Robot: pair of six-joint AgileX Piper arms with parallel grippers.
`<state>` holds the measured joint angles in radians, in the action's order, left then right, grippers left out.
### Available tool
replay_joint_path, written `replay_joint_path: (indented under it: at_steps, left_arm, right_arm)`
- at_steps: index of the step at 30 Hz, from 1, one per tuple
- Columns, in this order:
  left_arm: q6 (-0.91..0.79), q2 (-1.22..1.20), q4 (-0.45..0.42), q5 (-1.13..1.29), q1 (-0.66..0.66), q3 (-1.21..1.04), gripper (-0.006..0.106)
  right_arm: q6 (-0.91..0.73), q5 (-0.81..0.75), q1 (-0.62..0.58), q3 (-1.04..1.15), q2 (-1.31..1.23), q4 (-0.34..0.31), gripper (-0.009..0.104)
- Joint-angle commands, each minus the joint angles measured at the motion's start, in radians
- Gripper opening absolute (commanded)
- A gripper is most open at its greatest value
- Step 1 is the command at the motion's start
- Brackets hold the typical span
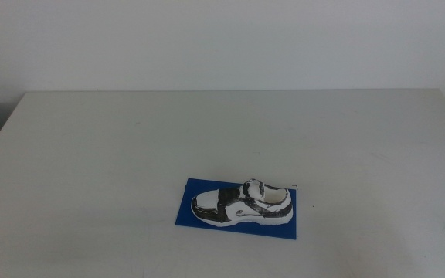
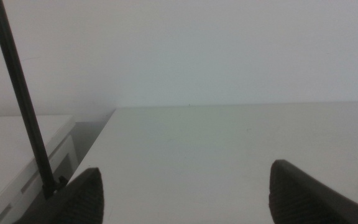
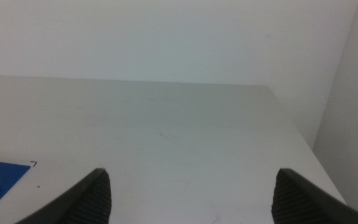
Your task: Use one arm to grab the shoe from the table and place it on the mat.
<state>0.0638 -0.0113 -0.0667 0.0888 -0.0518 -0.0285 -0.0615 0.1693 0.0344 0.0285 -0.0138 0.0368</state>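
Left gripper point(image 2: 185, 193): jaws spread wide apart with nothing between them, only bare table point(image 2: 229, 149) ahead. In the middle view a dark sliver of it shows at the lower left corner of the frame. A black upright pole stands beyond one jaw in the left wrist view.

Right gripper point(image 3: 191, 196): jaws likewise wide apart and empty, over bare tabletop; it does not appear in the middle view.

Shoe point(image 1: 243, 203): lies lengthwise on the mat point(image 1: 185, 208), lower centre of the middle view, toe toward the picture's left, upright on its sole. The mat lies flat on the table, its blue edge showing around the shoe. A corner of the mat is visible in both wrist views.
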Motion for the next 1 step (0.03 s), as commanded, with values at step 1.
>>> replay_joint_path:
  at_steps: [1]
  left_arm:
    - [0.016,-0.027,0.009,-0.082,-0.002,-0.002,0.088]
  right_arm:
    - [-0.013,-0.079,0.004,-0.010,-0.021,-0.008,0.066]
